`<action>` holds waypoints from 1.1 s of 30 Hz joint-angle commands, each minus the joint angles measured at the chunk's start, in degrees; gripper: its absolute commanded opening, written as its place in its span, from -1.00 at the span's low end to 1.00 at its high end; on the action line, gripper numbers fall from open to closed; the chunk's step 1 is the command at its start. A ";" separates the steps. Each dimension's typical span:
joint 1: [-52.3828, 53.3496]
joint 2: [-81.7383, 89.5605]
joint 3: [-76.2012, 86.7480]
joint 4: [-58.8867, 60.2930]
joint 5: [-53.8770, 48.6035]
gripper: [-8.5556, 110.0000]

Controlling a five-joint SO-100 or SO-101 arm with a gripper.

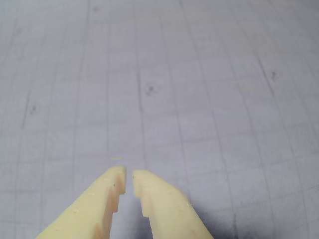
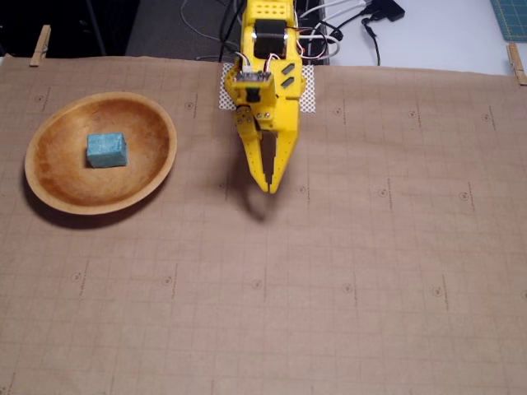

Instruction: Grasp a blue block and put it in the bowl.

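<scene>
My fingers (image 2: 268,188) are nearly together, only a thin slit between the tips in the wrist view (image 1: 129,175), and nothing is held. In that view they touch nothing I can see, just gridded paper (image 1: 199,99) under them. In the fixed view the yellow arm (image 2: 265,74) reaches in from the middle of the table's far edge, tips pointing toward the near edge and hanging above the paper with a shadow just beside them.

Count: one blue block (image 2: 107,150), one bowl (image 2: 160,160), one arm. The block lies inside the bowl, a bit toward its far side, resting flat on the dark inner surface. The bowl sits toward the far left corner of the table, well apart from my fingers.

Brown gridded paper (image 2: 329,288) covers the table; I see two wooden clothespins pinning it along the far edge: one at the left corner (image 2: 39,45), one at the right (image 2: 515,63). A white mesh patch (image 2: 306,90) sits under the arm base. Cables (image 2: 346,25) lie beyond the far edge.

Open room: the whole near half and the right side of the table carry no things.
</scene>
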 commanded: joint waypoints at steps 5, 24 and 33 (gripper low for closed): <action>0.26 5.19 -1.41 15.82 -0.79 -0.87; 2.99 8.44 -1.58 29.62 -10.20 -0.86; 4.13 8.35 -1.58 30.23 -12.66 -0.87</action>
